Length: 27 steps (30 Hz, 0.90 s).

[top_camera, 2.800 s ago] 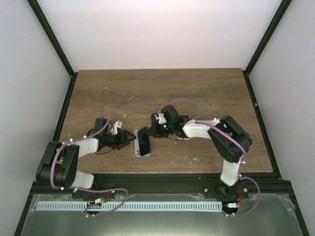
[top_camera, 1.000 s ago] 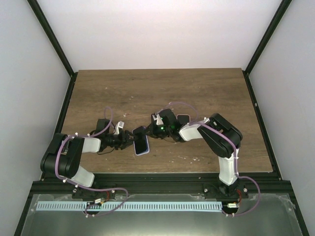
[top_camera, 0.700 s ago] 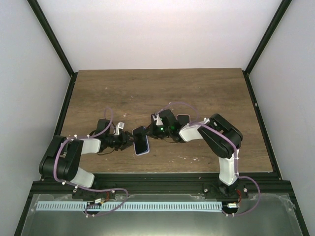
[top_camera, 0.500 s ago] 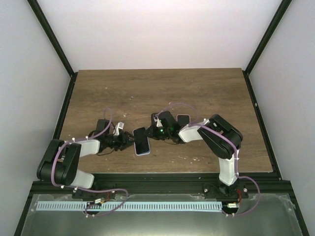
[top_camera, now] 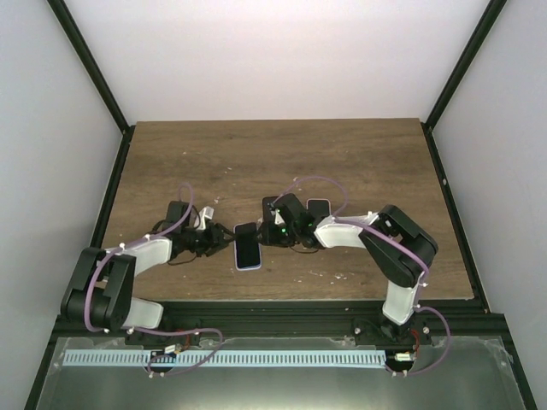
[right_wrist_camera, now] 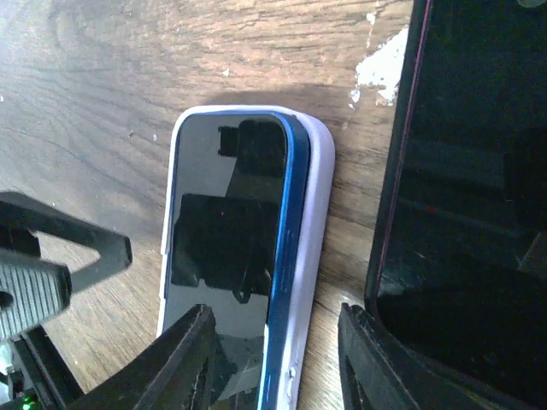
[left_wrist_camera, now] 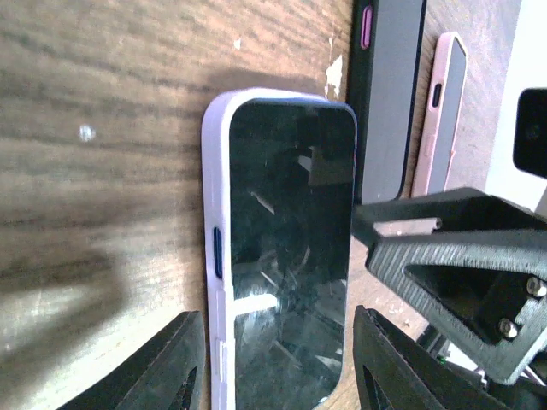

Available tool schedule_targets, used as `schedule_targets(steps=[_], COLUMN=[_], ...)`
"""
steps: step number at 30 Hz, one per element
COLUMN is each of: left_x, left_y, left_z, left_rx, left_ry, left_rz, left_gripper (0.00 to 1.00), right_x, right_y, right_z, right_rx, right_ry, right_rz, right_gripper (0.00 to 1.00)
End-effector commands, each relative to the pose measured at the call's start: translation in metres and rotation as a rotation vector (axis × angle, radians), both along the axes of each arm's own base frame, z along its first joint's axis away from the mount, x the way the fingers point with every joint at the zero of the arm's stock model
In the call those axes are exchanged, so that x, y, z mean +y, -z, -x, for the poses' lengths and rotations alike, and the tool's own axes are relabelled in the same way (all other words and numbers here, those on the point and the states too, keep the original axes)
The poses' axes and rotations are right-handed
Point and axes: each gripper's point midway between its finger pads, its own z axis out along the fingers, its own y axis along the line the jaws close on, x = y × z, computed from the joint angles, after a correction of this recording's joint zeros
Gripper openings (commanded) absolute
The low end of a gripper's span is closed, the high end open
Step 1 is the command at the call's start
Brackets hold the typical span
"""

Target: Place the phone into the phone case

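The phone [top_camera: 248, 245], with a dark screen and a blue frame, lies face up in the lavender case [top_camera: 249, 266] on the wooden table. In the right wrist view the phone [right_wrist_camera: 226, 222] shows its blue long edge standing above the case wall [right_wrist_camera: 309, 248] on that side. In the left wrist view the phone [left_wrist_camera: 286, 248] stands out of the case along its right edge. My left gripper [top_camera: 225, 238] [left_wrist_camera: 278, 346] is open, at the phone's left long side. My right gripper [top_camera: 267, 232] [right_wrist_camera: 273, 342] is open, at the phone's right long side.
A black phone-shaped slab [right_wrist_camera: 466, 213] [left_wrist_camera: 389, 94] lies right beside the cased phone, under my right wrist. A pink-cased phone [left_wrist_camera: 440, 111] lies beyond it, and a dark one [top_camera: 318, 207] shows in the top view. The table's near edge [top_camera: 282, 297] is close.
Both grippers stay at the phone's two long sides. The left gripper has hardly moved, the right arm's elbow has swung right, and the phone has barely moved.
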Motion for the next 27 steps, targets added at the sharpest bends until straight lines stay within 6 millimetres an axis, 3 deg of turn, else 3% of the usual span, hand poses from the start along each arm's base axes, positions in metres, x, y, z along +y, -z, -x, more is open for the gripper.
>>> schedule_targets(steps=[1, 5, 15, 27], left_x=[0.001, 0.001, -0.003, -0.011], left_y=[0.002, 0.011, 0.028, 0.031], left_z=[-0.012, -0.018, -0.017, -0.007], left_rx=[-0.022, -0.011, 0.034, 0.061], left_ry=[0.014, 0.019, 0.038, 0.051], left_rz=[-0.05, -0.069, -0.052, 0.005], left_gripper=[0.5, 0.49, 0.48, 0.39], right_x=[-0.012, -0.013, 0.0, 0.013], right_y=[-0.001, 0.003, 0.003, 0.01], right_z=[0.005, 0.011, 0.013, 0.021], right_rx=[-0.008, 0.006, 0.009, 0.026], right_ry=[-0.005, -0.014, -0.059, -0.104], right_rz=[0.073, 0.059, 0.004, -0.01], right_gripper=[0.4, 0.28, 0.12, 0.02])
